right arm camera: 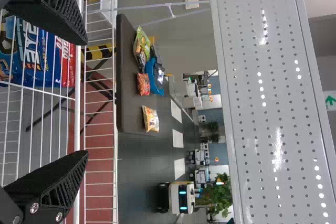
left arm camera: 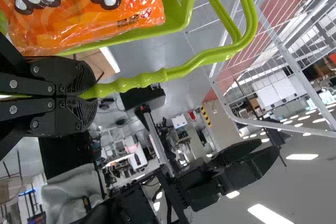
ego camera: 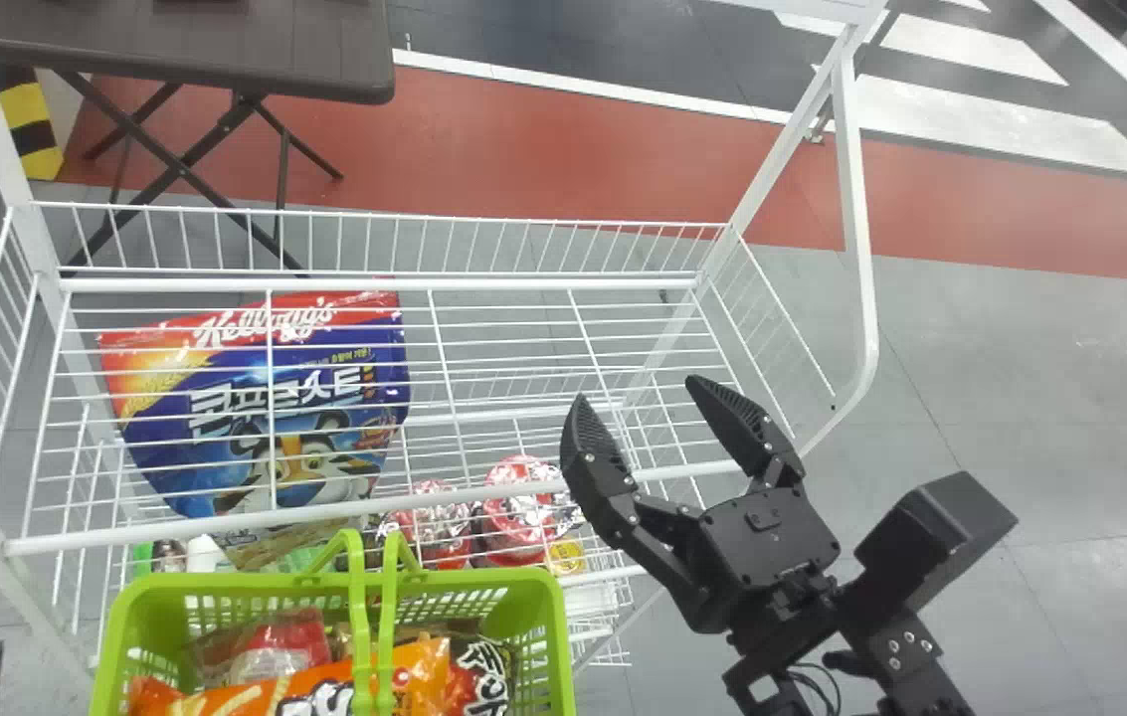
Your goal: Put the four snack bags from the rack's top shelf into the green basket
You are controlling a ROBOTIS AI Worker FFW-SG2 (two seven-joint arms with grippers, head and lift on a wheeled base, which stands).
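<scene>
White wire rack (ego camera: 380, 284) takes up most of the head view. Brown folding table (ego camera: 205, 55) stands beyond it. Right wrist view has small packets on that table, incl. a yellow one (right arm camera: 150, 119) and a red one (right arm camera: 143, 84).

Green basket (ego camera: 563, 646) is at the rack's near side, toward the left, two handles up. Big blue-and-red bag (ego camera: 324, 398) sits at the rack's left part, seen through the top shelf's wires, behind the basket.

Right gripper (ego camera: 636, 389) is over the rack's near right part, fingers spread wide, nothing between them. Left gripper (left arm camera: 88, 96) has its fingers clamped on a green basket handle (left arm camera: 126, 83).

Task's bags: at least three are inside the basket. Orange bag (ego camera: 324, 688) lies across the front, a clear-and-red bag (ego camera: 280, 646) behind it toward the left, a dark bag with white lettering (ego camera: 485, 671) at the right. Can't tell if there's a fourth underneath.

Red-lidded cups (ego camera: 521, 497) are lower in the rack, just behind the basket's right part.
</scene>
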